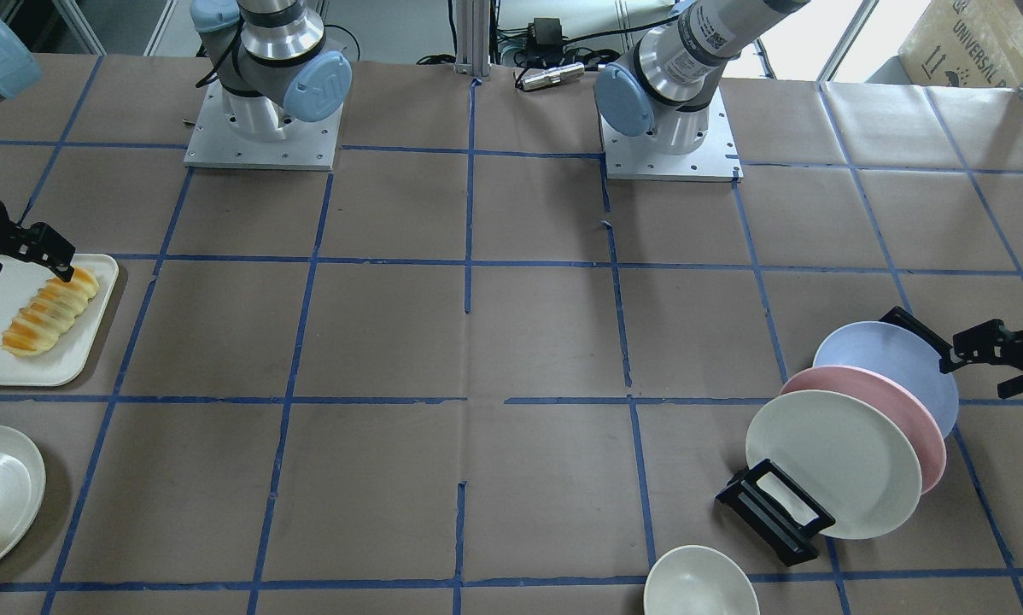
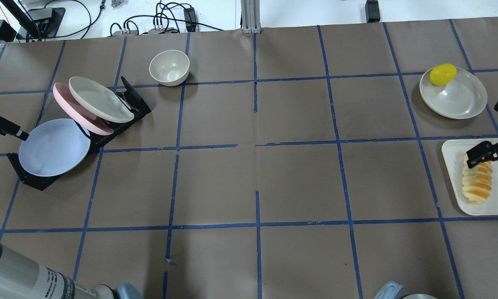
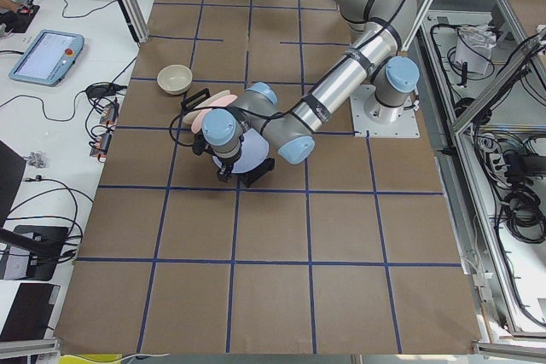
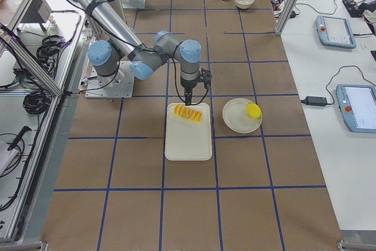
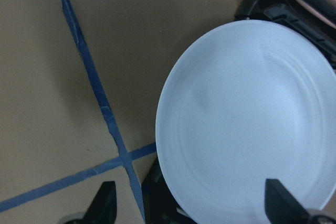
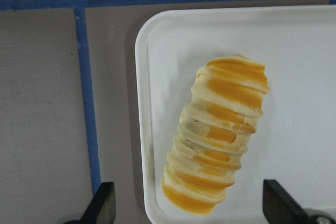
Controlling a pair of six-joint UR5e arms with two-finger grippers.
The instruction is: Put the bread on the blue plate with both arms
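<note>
One bread (image 6: 218,140): lying on the white tray (image 6: 315,51), well apart from its plate.
Right fingers (image 6: 102,205): spread and empty, straddling it, apparently lined up to grasp.
Blue plate (image 5: 247,124): leaning in the black rack (image 1: 776,512).
Left fingers (image 5: 105,203): released, flanking its rim, likely to lift it out.
Writing: "UNIVERSAL" on a carton (image 1: 973,43).

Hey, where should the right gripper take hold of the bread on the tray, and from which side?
Take the bread across its middle, straight down from above. It lies flat on the white tray, long and narrow, so the open right gripper should close on its two long sides, not its ends.
</note>
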